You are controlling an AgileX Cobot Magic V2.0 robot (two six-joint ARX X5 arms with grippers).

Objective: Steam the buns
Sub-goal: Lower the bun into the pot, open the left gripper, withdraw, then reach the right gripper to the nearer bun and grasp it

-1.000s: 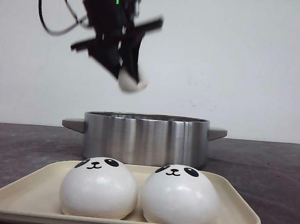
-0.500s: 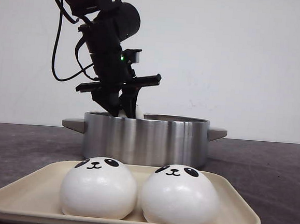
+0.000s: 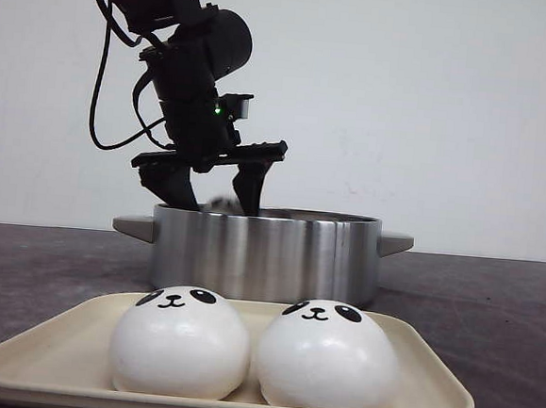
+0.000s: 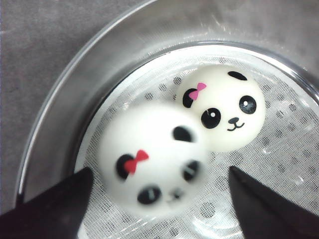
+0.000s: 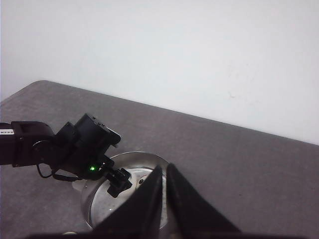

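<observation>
On the dark grey bench (image 3: pixel 492 306): a round shiny steel pot, a cream tray and four panda buns.
Bench: dark grey and flat, with a plain white wall behind it.
Pot: the round shiny steel pot (image 3: pixel 265 251) stands behind the tray. It has a short handle on each side. Its floor is a white plate full of little holes (image 4: pixel 279 164).
Tray: the flat cream plastic tray (image 3: pixel 427 405) sits at the front, close to the camera.
Left arm: the black left arm (image 3: pixel 185 55) reaches down from the top left to the pot.
Left pincer: the left pincer (image 3: pixel 208 191) is spread wide, and its two black tips dip just inside the pot's rim. It holds nothing.
Right pincer: the right pincer (image 5: pixel 164 196) hangs high above the bench. Its two black tips are pressed close together with nothing between them.
Buns on the tray: two smooth white panda buns, one on the left (image 3: pixel 179 341) and one on the right (image 3: pixel 328 356), sit side by side and touch.
Buns in the pot: a blurry white panda bun with a red bow (image 4: pixel 152 162) is falling between the left pincer's open tips. A sharp white panda bun with a pink bow (image 4: pixel 224 107) lies below it, just to one side.
</observation>
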